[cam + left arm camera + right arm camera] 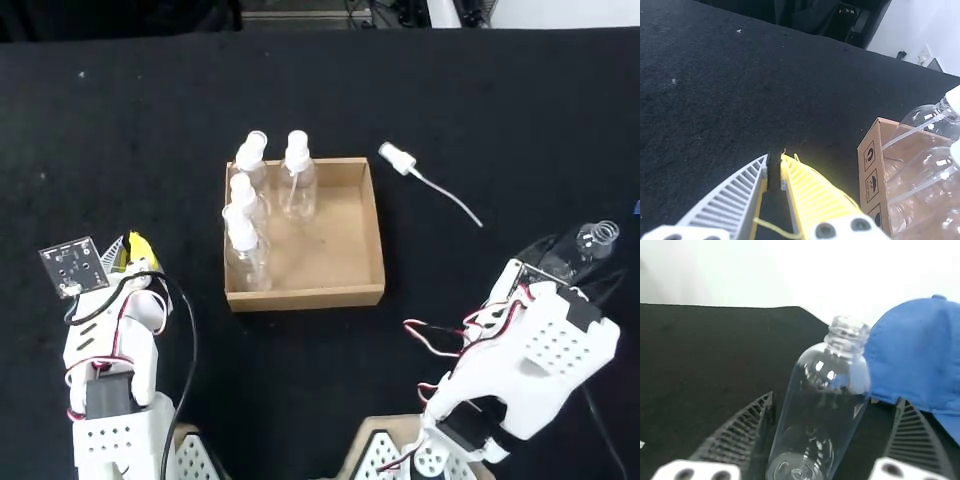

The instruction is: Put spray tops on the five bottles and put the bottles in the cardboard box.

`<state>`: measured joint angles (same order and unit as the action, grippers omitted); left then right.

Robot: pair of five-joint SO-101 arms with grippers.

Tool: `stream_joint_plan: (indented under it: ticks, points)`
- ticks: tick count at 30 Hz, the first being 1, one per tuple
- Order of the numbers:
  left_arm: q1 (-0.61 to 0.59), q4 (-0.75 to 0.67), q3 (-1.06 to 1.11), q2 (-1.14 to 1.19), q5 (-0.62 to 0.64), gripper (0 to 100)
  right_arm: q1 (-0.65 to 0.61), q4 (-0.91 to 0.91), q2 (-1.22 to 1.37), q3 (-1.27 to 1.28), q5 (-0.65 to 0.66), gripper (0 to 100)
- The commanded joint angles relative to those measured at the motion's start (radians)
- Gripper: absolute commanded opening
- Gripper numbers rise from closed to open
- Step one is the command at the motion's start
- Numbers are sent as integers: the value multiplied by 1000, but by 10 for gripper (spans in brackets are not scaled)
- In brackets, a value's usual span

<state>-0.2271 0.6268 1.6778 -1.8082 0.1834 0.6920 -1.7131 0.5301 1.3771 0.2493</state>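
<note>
On the bench [480, 90], the cardboard box [375, 240] holds four capped bottles [298, 180]. Left of the box sits the left gripper [774, 162], closed and empty. Right of the box, the right gripper [835, 399] has its jaws apart around the fifth bottle [592, 243], which is clear and uncapped. We judge capping is next, using the spray top [398, 158] beyond the box's far right corner.

L tool [775, 156] pinched closed, pointing fwd, R tool [835, 399] spread wide

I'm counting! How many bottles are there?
5. Four capped bottles stand in the cardboard box, along its left side; one topless bottle is between the right gripper fingers.
</note>
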Motion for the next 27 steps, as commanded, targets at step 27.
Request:
stream_joint_plan:
  ticks: [27]
  points:
    - [-10, 3, 22, -20, -8, 30, -282, 2139, -1458, -440, 356, 126]
